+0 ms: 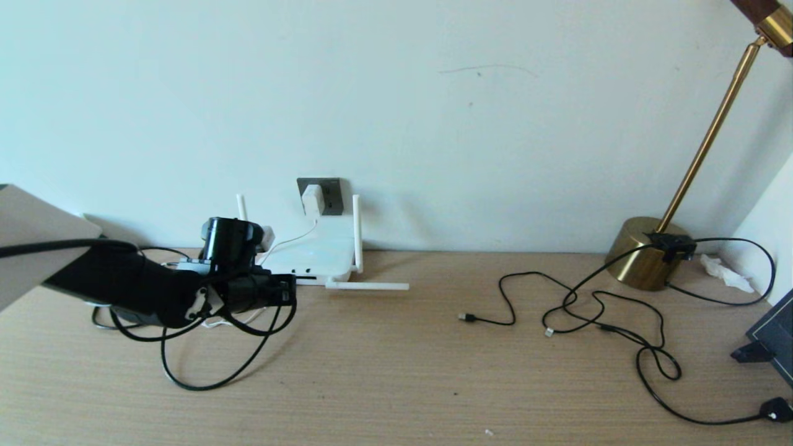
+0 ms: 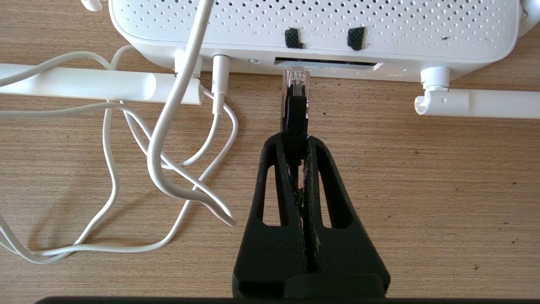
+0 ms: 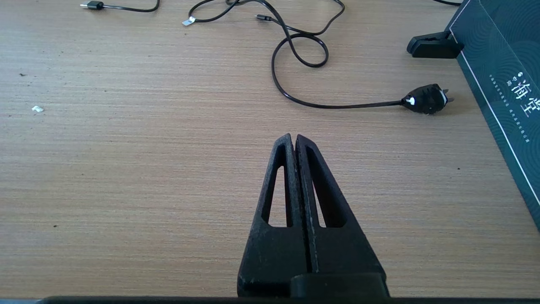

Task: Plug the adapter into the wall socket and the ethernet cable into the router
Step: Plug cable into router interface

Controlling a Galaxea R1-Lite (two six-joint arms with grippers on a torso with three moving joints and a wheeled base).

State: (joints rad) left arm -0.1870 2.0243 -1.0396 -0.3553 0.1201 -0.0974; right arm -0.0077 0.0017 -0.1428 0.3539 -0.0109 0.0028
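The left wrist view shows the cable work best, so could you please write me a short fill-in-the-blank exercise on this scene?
1. The left gripper is shut on the ____ of the ethernet cable.
2. The adapter sits in the wall ____.
3. The connector's clear tip points at the dark port slot of the white ____.
4. The right gripper hangs shut over the bare ____.

Missing words: connector; socket; router; table
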